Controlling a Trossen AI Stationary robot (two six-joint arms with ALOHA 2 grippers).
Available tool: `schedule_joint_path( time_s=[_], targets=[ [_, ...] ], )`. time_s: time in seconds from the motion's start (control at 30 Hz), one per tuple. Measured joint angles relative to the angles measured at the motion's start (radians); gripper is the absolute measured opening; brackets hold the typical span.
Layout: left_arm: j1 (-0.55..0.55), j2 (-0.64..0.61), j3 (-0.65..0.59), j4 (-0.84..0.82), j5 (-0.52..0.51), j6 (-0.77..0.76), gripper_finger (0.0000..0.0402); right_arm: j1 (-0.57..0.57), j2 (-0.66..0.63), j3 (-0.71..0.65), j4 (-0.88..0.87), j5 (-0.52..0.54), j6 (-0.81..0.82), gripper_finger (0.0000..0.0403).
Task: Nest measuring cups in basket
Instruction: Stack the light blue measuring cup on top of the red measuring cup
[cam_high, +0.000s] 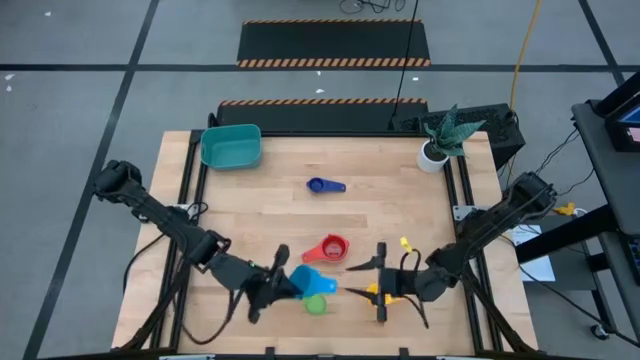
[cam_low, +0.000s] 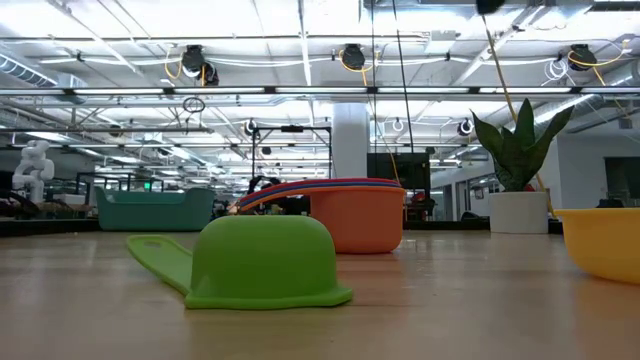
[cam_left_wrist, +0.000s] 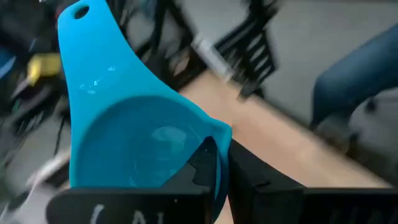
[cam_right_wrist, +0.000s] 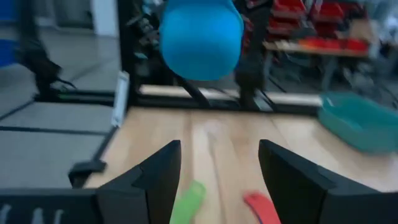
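My left gripper (cam_high: 283, 284) is shut on the light blue measuring cup (cam_high: 312, 281), near the table's near edge. Just nearer lies the green cup (cam_high: 316, 304), upside down on its rim (cam_low: 265, 262). A red cup with an orange one (cam_high: 329, 248) stands beyond it. The dark blue cup (cam_high: 322, 185) lies mid-table, and a small yellow cup (cam_high: 403, 243) to the right. The teal basket (cam_high: 232, 147) sits at the far left corner. My right gripper (cam_high: 374, 289) is open, level with the table, pointing at the light blue cup (cam_right_wrist: 200, 37); something yellow shows under it. My left gripper pinches the light blue cup's wall (cam_left_wrist: 219, 138) on the side opposite its handle (cam_left_wrist: 81, 25), one finger (cam_left_wrist: 202, 167) inside the bowl and one (cam_left_wrist: 252, 177) outside. The cup is lifted clear of the table and tipped, with its round underside facing my right gripper.
A white plant pot (cam_high: 434, 153) stands at the far right corner. The wood between the basket and the dark blue cup is bare. The green cup's handle (cam_right_wrist: 188, 198) and a red handle (cam_right_wrist: 261, 208) lie just ahead of my right fingers.
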Motion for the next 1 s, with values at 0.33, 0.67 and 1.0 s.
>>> schedule_joint_path(
  time_s=[0.33,0.67,1.0],
  targets=[
    [-0.003,0.091,0.000,0.315,0.373,0.154,0.0019,-0.085,0.147,0.018,0.420,-0.307,-0.046,0.0210],
    [0.036,0.200,0.000,0.477,0.623,0.159,0.0013,-0.104,0.197,0.190,0.283,-0.486,-0.053,0.0210],
    [0.029,0.272,0.000,0.480,0.730,0.070,0.0008,-0.091,0.197,0.275,0.195,-0.638,-0.118,0.0210]
  ],
)
